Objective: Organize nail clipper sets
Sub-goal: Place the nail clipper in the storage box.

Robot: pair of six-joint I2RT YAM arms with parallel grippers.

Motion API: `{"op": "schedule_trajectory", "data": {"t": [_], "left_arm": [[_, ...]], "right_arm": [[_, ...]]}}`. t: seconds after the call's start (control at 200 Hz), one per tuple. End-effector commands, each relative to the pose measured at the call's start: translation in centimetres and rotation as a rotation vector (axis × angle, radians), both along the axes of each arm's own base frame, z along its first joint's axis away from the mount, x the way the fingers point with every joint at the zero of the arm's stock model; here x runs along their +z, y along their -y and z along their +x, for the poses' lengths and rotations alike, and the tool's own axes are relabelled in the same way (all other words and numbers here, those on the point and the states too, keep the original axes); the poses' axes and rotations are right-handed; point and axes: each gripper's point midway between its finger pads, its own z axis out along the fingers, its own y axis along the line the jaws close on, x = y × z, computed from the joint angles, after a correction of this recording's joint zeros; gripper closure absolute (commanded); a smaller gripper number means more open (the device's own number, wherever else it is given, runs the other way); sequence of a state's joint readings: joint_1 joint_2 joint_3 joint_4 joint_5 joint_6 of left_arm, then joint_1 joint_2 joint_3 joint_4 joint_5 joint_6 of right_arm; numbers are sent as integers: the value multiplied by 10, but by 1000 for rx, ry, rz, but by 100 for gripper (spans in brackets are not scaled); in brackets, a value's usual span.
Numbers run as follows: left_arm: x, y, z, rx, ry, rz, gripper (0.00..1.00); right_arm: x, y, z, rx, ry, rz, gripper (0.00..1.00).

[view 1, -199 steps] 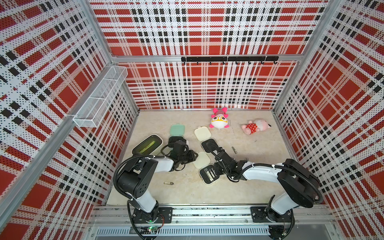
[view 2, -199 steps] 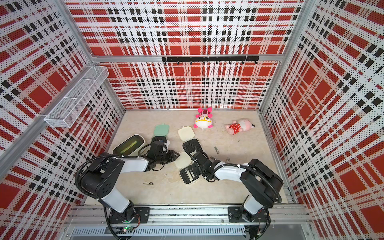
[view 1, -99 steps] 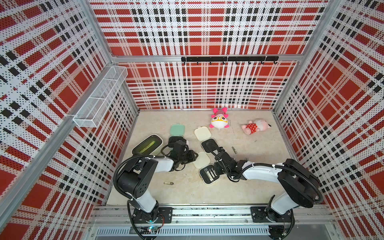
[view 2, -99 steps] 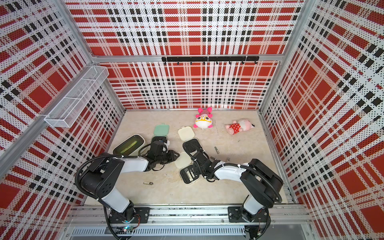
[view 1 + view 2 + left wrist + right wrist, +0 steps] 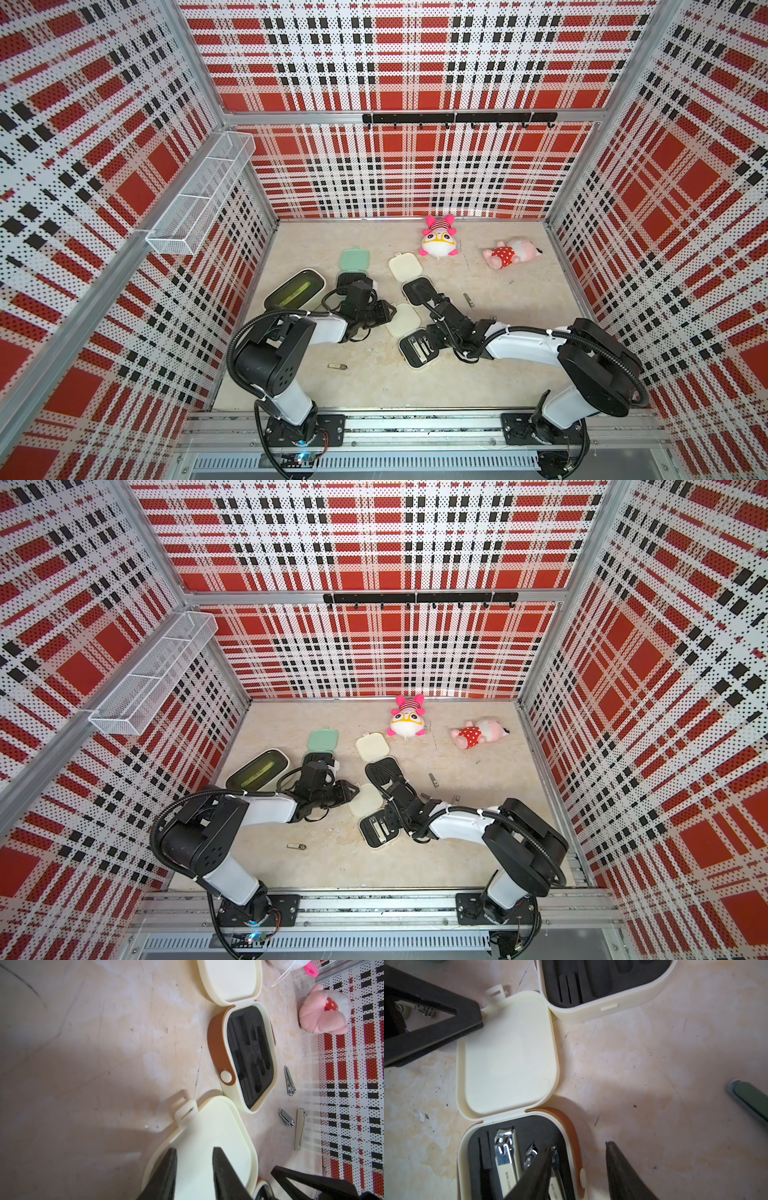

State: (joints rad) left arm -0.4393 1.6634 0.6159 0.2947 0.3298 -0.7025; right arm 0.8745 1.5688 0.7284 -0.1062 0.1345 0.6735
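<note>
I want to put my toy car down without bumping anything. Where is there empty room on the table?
Most room: the bare strip by the front rail, nearer than the lone clipper. Some too in the back left corner, behind the mint case. The middle is crowded with open cream cases and loose clippers.

The cream rounded-square hinged case (image 5: pixel 508 1053) looked like smooth moulded plastic with a soft satin sheen. Its black ribbed insert (image 5: pixel 529 1128) appeared matt and foam-like. The small silver nail clippers (image 5: pixel 504 1147) seated in it were polished metal, mirror-bright at the head, with a matt cream panel on the lever. A tan strap (image 5: pixel 572 1132) along the case's edge had a smooth, leather-like finish. The beige marbled table (image 5: pixel 654 1053) was dull, scuffed and scratched. The pink plush toy (image 5: pixel 320 1018) was soft napped cloth. The white wall basket (image 5: pixel 199 199) was fine wire mesh.
</note>
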Motion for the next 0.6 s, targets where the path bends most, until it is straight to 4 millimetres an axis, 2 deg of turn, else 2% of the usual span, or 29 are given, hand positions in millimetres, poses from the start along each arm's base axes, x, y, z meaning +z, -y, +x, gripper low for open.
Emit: {"op": "schedule_trajectory", "data": {"t": [0.0,0.316,0.596], "left_arm": [[0,0,-1,-7,-5,2,66],[4,1,1,-10,0,-2,66],[25,6,7,-22,30,-20,65]], "right_arm": [[3,-5,3,3,3,17,54],[-11,4,-4,-10,-20,-2,55],[-18,9,-7,-15,-30,-17,55]]}}
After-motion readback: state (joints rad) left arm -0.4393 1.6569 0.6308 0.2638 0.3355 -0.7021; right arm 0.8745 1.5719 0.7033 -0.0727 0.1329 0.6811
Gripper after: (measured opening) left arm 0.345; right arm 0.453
